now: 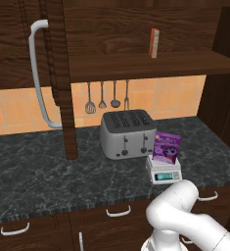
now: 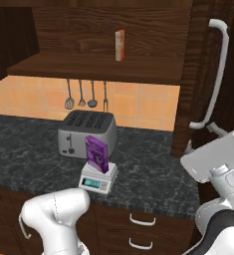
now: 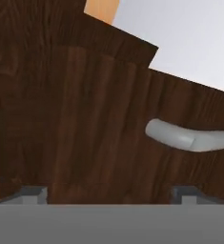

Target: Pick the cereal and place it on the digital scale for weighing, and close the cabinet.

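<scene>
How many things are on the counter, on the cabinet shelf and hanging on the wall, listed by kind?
Toaster: 1
Digital scale: 1
Cereal, standing on the scale: 1
Orange-red box on the shelf: 1
Hanging utensils: 4
Total: 8

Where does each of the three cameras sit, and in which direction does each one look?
Left base view: behind the arm's left, looking forward and down at the toaster; white arm at lower right.
Right base view: behind its right, same counter; arm at lower left, hand by the open cabinet door.
Hand view: on the hand, facing the door's wood and silver handle; open gripper tips at the bottom.
Both base views share the cereal standing on the digital scale.
</scene>
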Robot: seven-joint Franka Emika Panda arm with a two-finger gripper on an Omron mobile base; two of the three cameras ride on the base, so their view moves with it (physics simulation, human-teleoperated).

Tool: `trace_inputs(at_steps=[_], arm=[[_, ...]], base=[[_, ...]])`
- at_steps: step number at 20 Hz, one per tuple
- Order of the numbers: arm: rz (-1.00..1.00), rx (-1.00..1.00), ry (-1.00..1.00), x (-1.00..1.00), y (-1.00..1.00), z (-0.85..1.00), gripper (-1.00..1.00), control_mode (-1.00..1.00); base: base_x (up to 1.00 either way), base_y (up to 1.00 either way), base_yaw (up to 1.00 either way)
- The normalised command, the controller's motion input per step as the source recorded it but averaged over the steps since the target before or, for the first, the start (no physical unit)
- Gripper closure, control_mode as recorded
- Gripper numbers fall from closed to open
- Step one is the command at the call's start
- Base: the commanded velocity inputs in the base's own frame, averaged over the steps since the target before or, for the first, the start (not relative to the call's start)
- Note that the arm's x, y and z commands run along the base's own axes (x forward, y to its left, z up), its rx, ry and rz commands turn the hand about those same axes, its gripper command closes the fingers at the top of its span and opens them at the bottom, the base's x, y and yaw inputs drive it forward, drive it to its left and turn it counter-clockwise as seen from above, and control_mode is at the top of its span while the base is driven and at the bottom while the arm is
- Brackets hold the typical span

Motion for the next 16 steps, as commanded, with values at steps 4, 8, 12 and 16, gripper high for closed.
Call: trace_inputs(at_steps=[4, 8, 12, 16], arm=[[0.09, -0.26, 0.08, 0.92, 1.0, 1.0, -1.0, -1.0], [0.0, -0.2, 0.23, 1.0, 1.0, 0.69, -1.0, -1.0], [-0.05, -0.14, 0.38, 1.0, 1.0, 0.47, -1.0, -1.0], [-0.16, -0.14, 0.06, 1.0, 1.0, 0.02, -1.0, -1.0]], base=[[0.0, 0.0, 0.0], [0.0, 0.0, 0.0], [0.0, 0.0, 0.0], [0.0, 0.0, 0.0]])
